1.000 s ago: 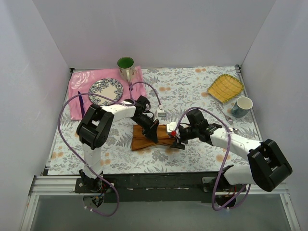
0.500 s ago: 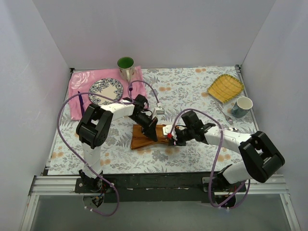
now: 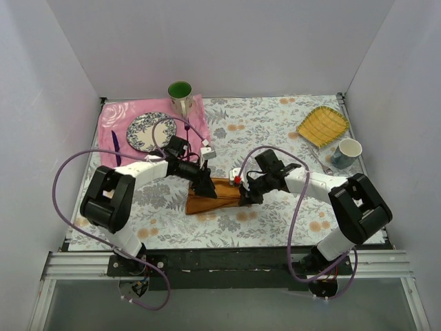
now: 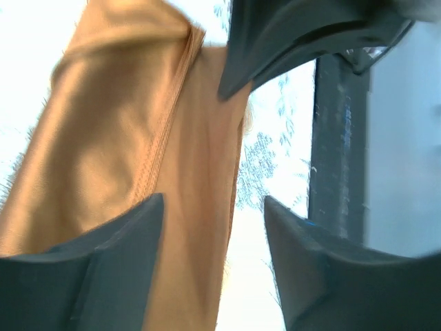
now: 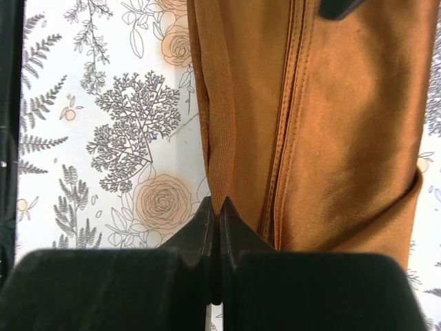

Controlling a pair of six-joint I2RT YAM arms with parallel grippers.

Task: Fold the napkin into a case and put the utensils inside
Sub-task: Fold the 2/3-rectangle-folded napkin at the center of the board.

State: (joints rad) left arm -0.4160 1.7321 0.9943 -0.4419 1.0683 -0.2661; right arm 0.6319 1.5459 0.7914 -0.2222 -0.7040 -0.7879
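Note:
The rust-orange napkin [image 3: 210, 198] lies folded into a long strip on the floral table cover. My left gripper [image 3: 205, 185] hovers over its left part, open, its dark fingers [image 4: 103, 276] straddling the cloth [image 4: 138, 138] without pinching it. My right gripper [image 3: 244, 196] is at the strip's right end, shut on the napkin's folded edge [image 5: 219, 186]; the stitched hem [image 5: 286, 124] runs beside it. A silver utensil [image 3: 321, 163] lies at the right by the cup. A purple utensil [image 3: 115, 147] rests on the pink cloth.
A pink cloth [image 3: 114, 114] at the back left carries a patterned plate [image 3: 150, 131], with a green-lined mug [image 3: 180, 95] behind it. A yellow woven dish [image 3: 322, 125] and a white-blue cup [image 3: 346, 152] stand at the right. Purple cables loop over both arms.
My left gripper has opened and let go of the napkin. My right gripper has shut on the cloth's folded edge, and my left gripper has shifted left and a little farther back.

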